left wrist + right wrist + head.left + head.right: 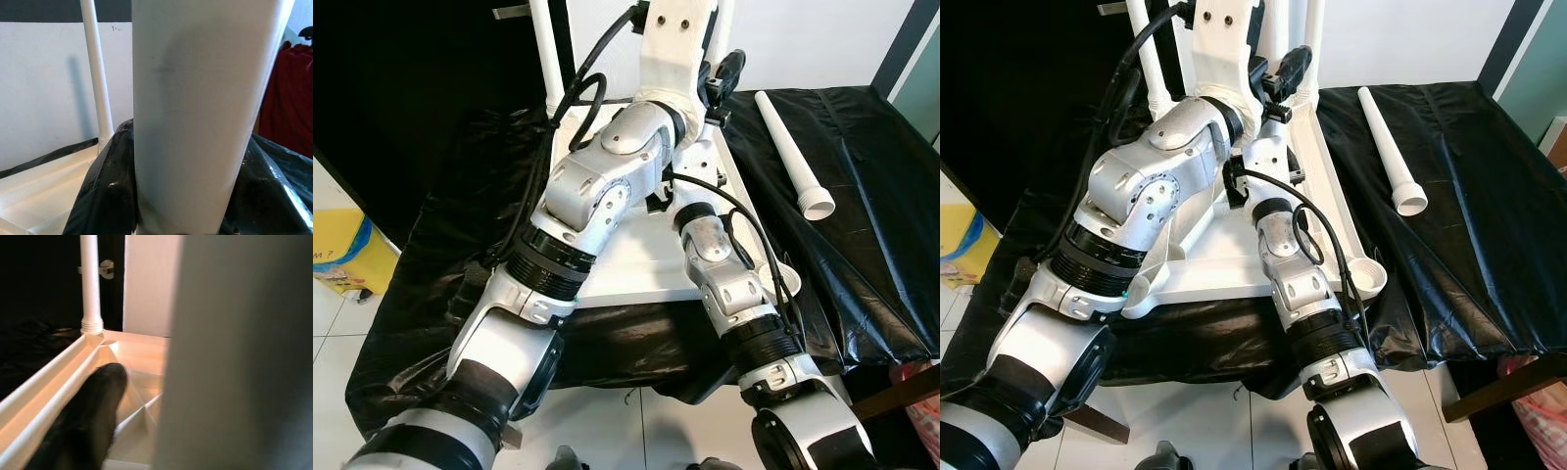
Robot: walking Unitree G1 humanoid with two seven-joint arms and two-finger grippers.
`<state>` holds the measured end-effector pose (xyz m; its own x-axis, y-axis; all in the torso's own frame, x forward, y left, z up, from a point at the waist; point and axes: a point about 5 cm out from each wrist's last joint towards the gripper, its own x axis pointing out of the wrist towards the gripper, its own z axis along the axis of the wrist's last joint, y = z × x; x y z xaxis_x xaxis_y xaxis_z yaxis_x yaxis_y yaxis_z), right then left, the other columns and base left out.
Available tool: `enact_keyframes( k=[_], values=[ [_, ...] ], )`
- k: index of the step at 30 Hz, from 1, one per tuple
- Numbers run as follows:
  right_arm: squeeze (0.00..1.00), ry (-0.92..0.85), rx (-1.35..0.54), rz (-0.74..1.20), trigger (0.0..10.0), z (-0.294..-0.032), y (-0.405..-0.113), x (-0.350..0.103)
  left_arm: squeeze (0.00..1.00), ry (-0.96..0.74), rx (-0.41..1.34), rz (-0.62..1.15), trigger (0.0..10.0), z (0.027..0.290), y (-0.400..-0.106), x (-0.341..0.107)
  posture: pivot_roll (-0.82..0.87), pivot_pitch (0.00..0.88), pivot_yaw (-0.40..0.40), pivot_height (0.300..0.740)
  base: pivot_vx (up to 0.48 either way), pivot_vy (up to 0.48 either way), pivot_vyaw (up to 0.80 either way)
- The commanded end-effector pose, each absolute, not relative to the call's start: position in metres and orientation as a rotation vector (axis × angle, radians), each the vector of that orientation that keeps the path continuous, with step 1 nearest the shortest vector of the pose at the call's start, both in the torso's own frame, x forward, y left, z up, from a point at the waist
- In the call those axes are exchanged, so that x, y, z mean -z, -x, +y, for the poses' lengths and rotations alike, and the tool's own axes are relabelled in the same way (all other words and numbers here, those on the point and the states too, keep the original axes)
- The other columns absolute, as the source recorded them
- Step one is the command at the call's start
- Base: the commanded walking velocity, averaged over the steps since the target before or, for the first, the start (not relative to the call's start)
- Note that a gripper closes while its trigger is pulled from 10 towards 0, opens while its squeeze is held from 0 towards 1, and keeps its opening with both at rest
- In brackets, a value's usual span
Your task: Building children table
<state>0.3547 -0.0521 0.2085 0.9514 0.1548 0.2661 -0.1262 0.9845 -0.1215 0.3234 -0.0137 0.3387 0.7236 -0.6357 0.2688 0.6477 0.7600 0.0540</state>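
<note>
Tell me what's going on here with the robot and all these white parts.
The robot is putting together a small white table. The tabletop lies upside down on a surface covered in black plastic sheet, with legs already standing up at its far corners. Both arms reach to the far side, where the left pincer sits right against a white leg, seemingly seating it. The right pincer is up by the same end. One more leg lies loose on the plastic to the right, not yet fitted.
</note>
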Motion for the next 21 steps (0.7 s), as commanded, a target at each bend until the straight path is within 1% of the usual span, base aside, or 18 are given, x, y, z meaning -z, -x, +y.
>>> enact_keyframes(
  k=[1,12,13,15,16,21],
  values=[
    [0.0,0.109,-0.17,-0.299,0.0,-0.041,-0.354,-0.212,0.0,0.059,0.778,-0.293,10.0,-0.026,-0.313,-0.342,-0.07,0.048,0.045,0.74,0.0,0.0,0.0],
    [0.0,0.089,-0.141,-0.283,0.0,-0.051,-0.358,-0.21,0.0,0.028,0.812,-0.315,10.0,-0.028,-0.31,-0.34,-0.07,0.046,0.045,0.74,0.0,0.0,0.0],
    [0.0,0.078,-0.123,-0.275,1.9,-0.054,-0.359,-0.21,0.23,0.054,0.813,-0.326,10.0,-0.027,-0.31,-0.34,-0.07,0.046,0.045,0.74,0.0,0.0,0.0],
    [0.0,0.067,-0.102,-0.268,1.9,-0.058,-0.361,-0.21,0.23,0.088,0.81,-0.337,10.0,-0.025,-0.31,-0.341,-0.07,0.046,0.045,0.74,0.0,0.0,0.0],
    [0.0,0.066,-0.092,-0.268,10.0,-0.061,-0.362,-0.21,1.0,0.097,0.812,-0.342,10.0,-0.024,-0.31,-0.341,-0.07,0.045,0.043,0.74,0.0,0.0,0.0],
    [0.0,0.049,-0.068,-0.262,10.0,-0.068,-0.365,-0.212,1.0,0.105,0.841,-0.387,10.0,-0.022,-0.307,-0.343,-0.07,0.044,0.04,0.74,0.0,0.0,0.0]
  ],
)
